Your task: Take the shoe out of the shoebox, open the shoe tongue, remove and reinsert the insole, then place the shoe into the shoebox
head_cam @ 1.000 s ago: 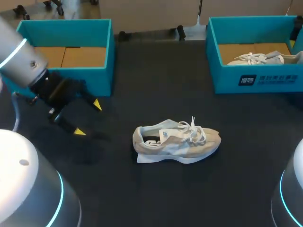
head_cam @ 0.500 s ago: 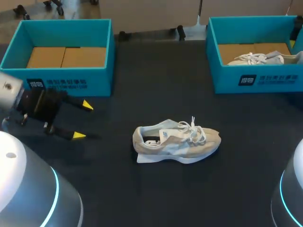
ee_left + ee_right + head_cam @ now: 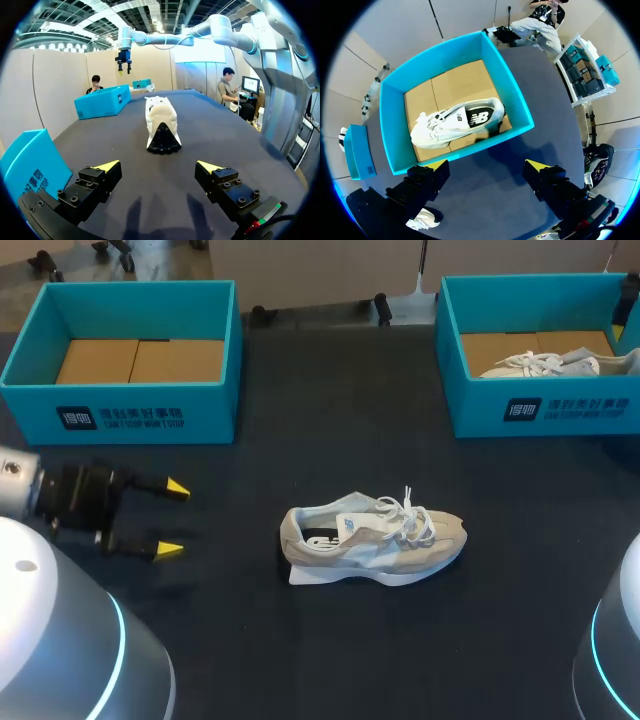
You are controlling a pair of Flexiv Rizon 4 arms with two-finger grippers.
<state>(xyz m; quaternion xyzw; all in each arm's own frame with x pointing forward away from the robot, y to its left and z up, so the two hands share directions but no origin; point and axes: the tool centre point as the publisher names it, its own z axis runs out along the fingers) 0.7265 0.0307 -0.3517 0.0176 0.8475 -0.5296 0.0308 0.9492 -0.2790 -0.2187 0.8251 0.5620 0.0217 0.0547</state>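
Note:
A beige sneaker (image 3: 372, 542) stands upright mid-table, toe to the right, with its white midsole under it. In the left wrist view the sneaker (image 3: 160, 122) lies well ahead of my left gripper (image 3: 159, 167), heel toward it. My left gripper (image 3: 173, 518) is open and empty, left of the shoe, pointing at it. An empty teal shoebox (image 3: 130, 420) stands at the back left. My right gripper (image 3: 487, 165) hangs open and empty high above the right teal shoebox (image 3: 517, 107), which holds a white sneaker (image 3: 457, 120).
The right shoebox (image 3: 560, 410) with its white sneaker (image 3: 545, 363) stands at the back right. Dark tabletop lies between the boxes and around the beige shoe. The left box's corner (image 3: 30, 160) sits close beside my left gripper.
My left gripper has drawn back from the left shoebox's front wall toward the table's near left and levelled out, now pointing at the shoe. The shoe has not moved.

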